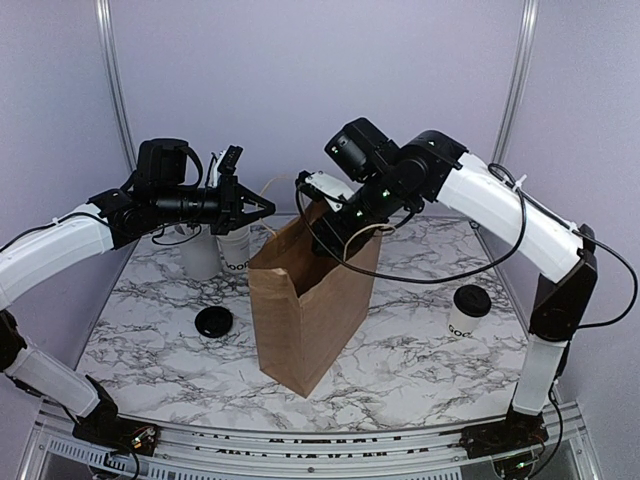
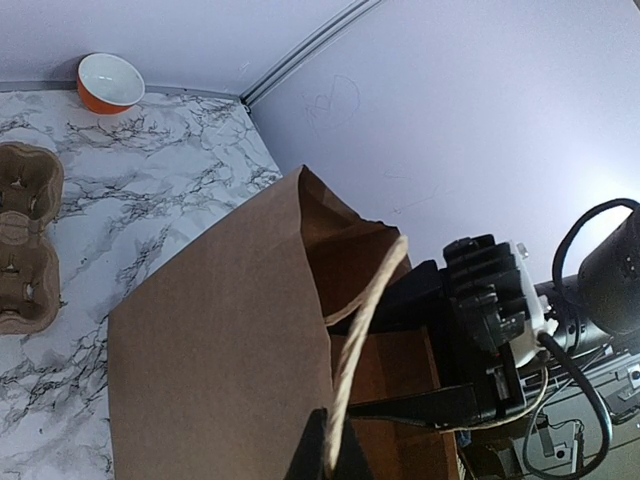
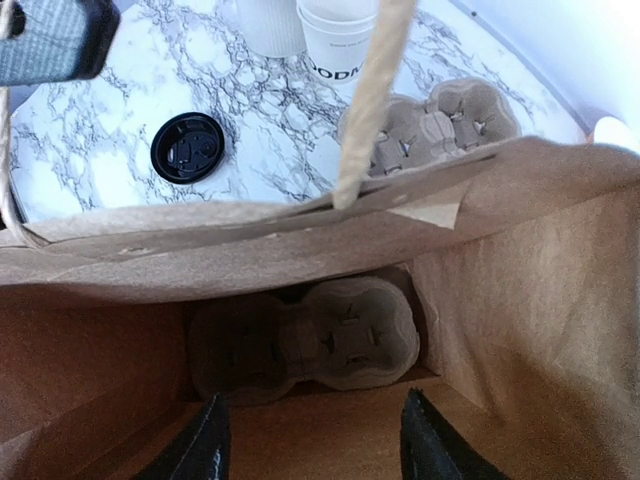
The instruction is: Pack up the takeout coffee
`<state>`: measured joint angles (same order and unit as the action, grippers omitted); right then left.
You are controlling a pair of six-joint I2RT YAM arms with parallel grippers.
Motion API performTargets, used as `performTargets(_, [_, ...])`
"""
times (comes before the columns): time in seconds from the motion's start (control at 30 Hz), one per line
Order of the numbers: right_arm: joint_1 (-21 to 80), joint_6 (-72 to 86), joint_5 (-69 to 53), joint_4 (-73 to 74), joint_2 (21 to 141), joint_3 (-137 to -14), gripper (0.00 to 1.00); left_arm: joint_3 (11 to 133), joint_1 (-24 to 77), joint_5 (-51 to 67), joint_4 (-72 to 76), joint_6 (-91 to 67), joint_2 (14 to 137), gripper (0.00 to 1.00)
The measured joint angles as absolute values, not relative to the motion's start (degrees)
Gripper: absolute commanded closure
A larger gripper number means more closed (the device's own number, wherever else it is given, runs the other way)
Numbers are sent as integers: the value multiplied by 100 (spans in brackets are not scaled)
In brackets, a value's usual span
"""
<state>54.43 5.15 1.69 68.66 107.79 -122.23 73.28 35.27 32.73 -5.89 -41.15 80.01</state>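
Observation:
The takeout coffee (image 1: 469, 312), a small white cup with a black lid, stands on the table at the right, apart from both grippers. A brown paper bag (image 1: 310, 300) stands upright in the middle. My left gripper (image 2: 335, 455) is shut on the bag's twine handle (image 2: 365, 340) and holds it up. Over the bag's mouth, my right gripper (image 3: 312, 400) points down into the bag, open, with nothing between its fingers. A brown pulp cup tray (image 3: 310, 340) lies flat on the bag's bottom below it.
A lidless white cup (image 1: 236, 250) and a taller white canister (image 1: 200, 255) stand left of the bag. A loose black lid (image 1: 213, 321) lies in front of them. A second pulp tray (image 3: 440, 125) and an orange bowl (image 2: 110, 82) sit behind the bag.

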Motion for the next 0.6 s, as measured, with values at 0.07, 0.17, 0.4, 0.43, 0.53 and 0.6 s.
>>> performTargets(0.07, [5443,541,167,6864,10779,-12300,37,7328,3538,3271,-587,-4115,7999,100])
performTargets(0.17, [5443,591,165,6858,10779,-12376,30,7328,3566,3269,-585,-4115,7999,100])
performTargets(0.4, [5443,663,165,6731,10766,-12519,22,7328,3612,3242,-576,-4139,7933,87])
performTargets(0.43, [5443,683,165,6687,10755,-12527,20,7328,3614,3240,-572,-4139,7922,82])
performTargets(0.53, [5441,716,169,6549,10702,-12538,17,7328,3618,3218,-534,-4185,7881,61])
performTargets(0.6, [5443,729,191,6392,10619,-12527,14,7325,3621,3181,-502,-4209,7848,49])
